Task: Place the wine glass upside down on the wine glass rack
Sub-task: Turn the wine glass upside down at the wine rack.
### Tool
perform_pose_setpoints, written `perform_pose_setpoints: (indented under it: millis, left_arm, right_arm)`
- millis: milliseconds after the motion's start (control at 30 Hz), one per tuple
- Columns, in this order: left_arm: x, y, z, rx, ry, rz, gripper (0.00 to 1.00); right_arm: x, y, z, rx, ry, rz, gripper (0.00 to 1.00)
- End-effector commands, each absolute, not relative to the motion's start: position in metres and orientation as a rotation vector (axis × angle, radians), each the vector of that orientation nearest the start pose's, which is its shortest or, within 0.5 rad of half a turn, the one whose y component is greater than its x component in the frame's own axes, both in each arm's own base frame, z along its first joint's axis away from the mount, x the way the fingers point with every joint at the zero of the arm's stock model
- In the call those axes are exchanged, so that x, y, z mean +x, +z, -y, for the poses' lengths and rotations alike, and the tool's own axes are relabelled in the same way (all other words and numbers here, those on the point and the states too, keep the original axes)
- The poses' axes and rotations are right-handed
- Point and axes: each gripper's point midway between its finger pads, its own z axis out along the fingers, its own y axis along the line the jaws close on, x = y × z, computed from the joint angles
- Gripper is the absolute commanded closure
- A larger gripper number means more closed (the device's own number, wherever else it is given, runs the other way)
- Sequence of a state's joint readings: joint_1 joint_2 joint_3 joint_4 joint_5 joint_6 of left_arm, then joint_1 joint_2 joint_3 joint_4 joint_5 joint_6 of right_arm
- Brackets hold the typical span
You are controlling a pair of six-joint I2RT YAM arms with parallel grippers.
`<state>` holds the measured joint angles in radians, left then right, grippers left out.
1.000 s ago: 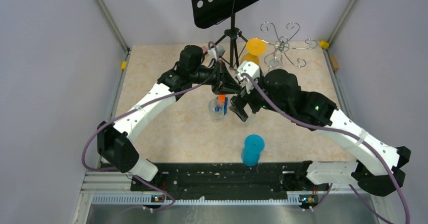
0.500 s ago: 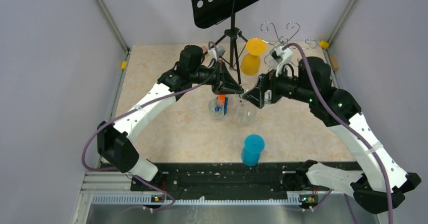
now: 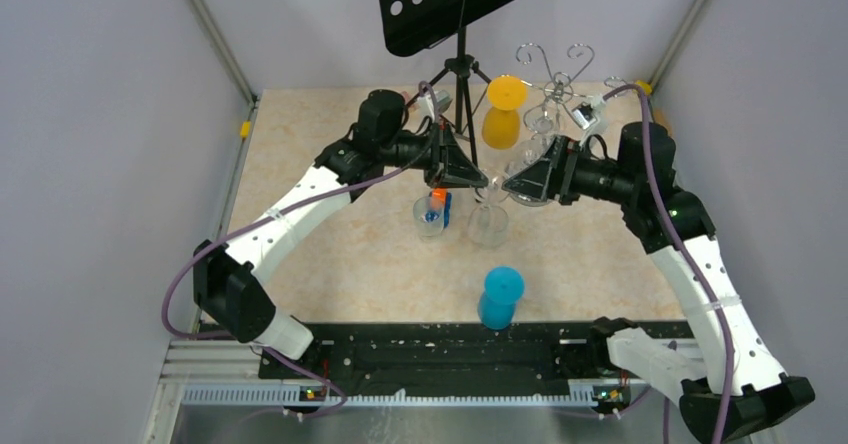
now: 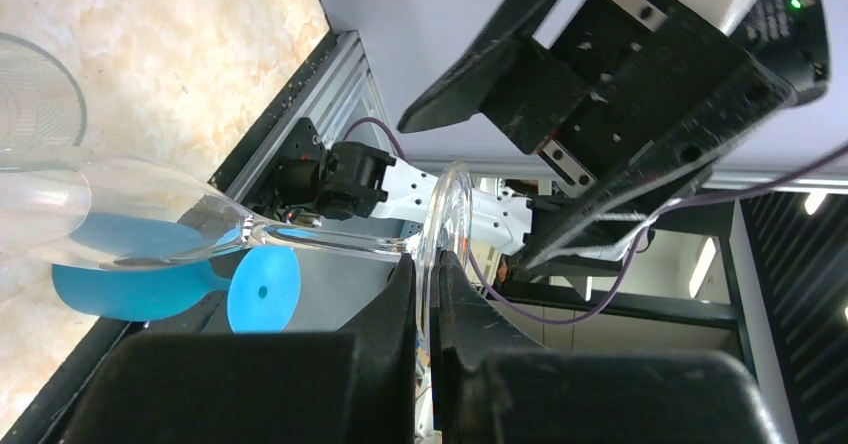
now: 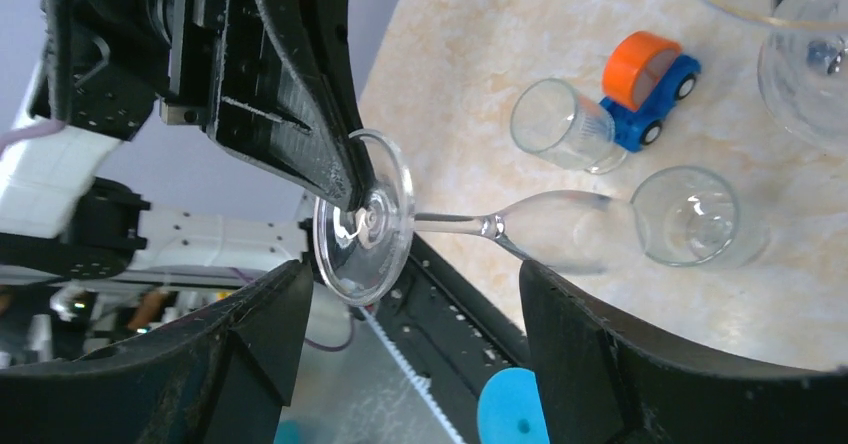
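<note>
On the worktop (image 3: 330, 134), the rack (image 3: 556, 92) stands near the far right corner. Above the worktop's middle the left gripper (image 4: 427, 269) is clamped on the foot rim of the glass (image 5: 470, 223), which hangs upside down in the air. The right gripper (image 5: 415, 267) has its 2 fingers wide, 1 each side of that foot.

Clamps left tool (image 4: 427, 264) shut on the wine glass (image 4: 340, 246) foot rim. Holds right tool (image 5: 410, 279) spread wide, tip to tip with the left tool, fingers (image 5: 250, 354) flanking that foot, apart from it. Bends left arm (image 3: 290, 209) and right arm (image 3: 690, 254) inward.
</note>
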<state>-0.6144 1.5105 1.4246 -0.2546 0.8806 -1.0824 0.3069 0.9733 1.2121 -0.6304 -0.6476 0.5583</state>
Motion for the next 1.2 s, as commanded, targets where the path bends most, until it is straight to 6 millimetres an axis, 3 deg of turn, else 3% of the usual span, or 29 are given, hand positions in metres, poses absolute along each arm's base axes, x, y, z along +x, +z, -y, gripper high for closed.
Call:
perform_pose_setpoints:
  millis: [0, 400, 833, 1167]
  left_arm:
    - [0.222, 0.369, 0.366, 0.36, -1.916, -2.19, 1.0]
    - [0.214, 0.38, 0.373, 0.431, -1.94, -2.149, 1.0]
    - [0.22, 0.391, 0.377, 0.433, -1.951, -2.094, 1.0]
    - [0.224, 0.393, 0.381, 0.444, -1.964, -2.092, 1.0]
  right_arm:
    - [0.208, 0.365, -0.201, -0.119, 1.409, -1.965, 0.25]
    - [0.213, 0.363, -0.201, -0.064, 1.484, -1.955, 0.55]
    - [0.215, 0.351, -0.203, -0.058, 1.502, -2.015, 0.54]
    - [0.213, 0.354, -0.207, -0.059, 1.57, -1.992, 0.96]
